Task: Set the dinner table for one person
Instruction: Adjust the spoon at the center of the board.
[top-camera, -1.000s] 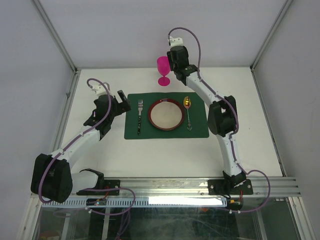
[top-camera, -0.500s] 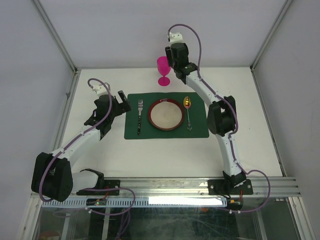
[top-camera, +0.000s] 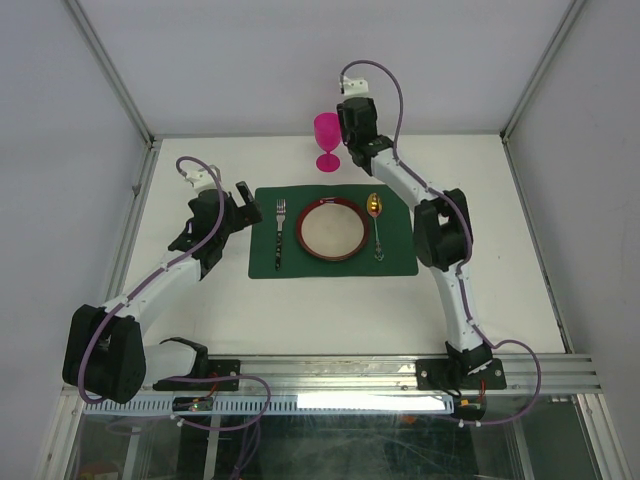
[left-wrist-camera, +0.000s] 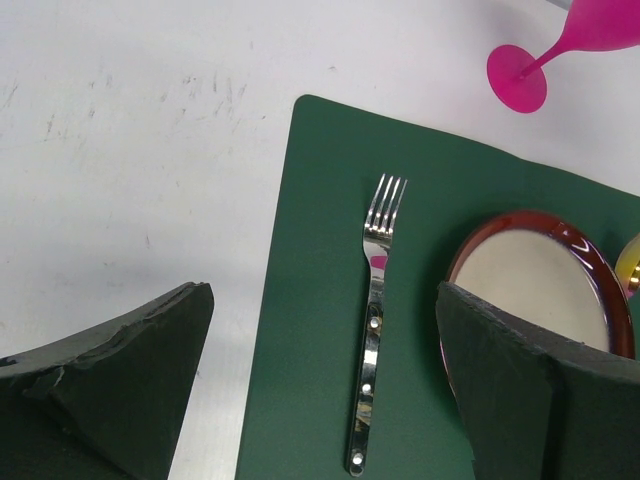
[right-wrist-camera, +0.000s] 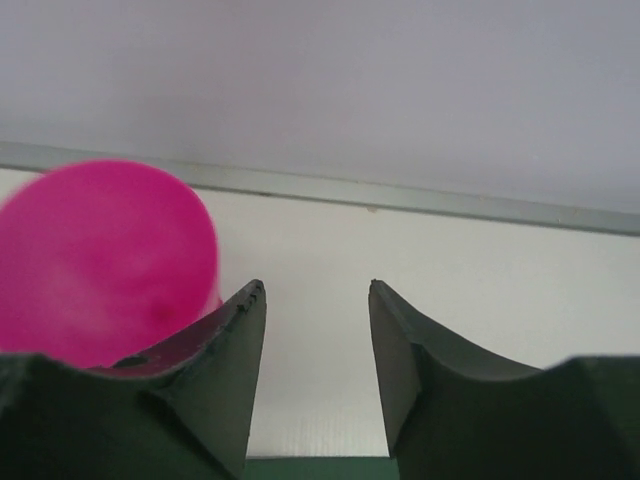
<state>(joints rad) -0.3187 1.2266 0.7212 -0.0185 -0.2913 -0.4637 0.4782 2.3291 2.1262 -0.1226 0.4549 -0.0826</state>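
Desk (top-camera: 330, 310): white, rail-edged, lying beyond the arm bases; carries a green mat (top-camera: 400, 255) with fork (top-camera: 279, 235), plate (top-camera: 332, 229) and spoon (top-camera: 377, 225), and a pink glass (top-camera: 327, 140) beyond the mat. Left hand (left-wrist-camera: 325, 330): fingers wide apart, empty, near the mat's left edge. Right hand (right-wrist-camera: 316, 300): fingers apart, empty, just beside the glass.

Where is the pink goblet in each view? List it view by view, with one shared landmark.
Top external: pink goblet upper centre, just beyond the green placemat.
Left wrist: top right corner, bowl cut off.
Right wrist: left side, close and blurred.
Landmark: that placemat, only a bottom sliver in right wrist.
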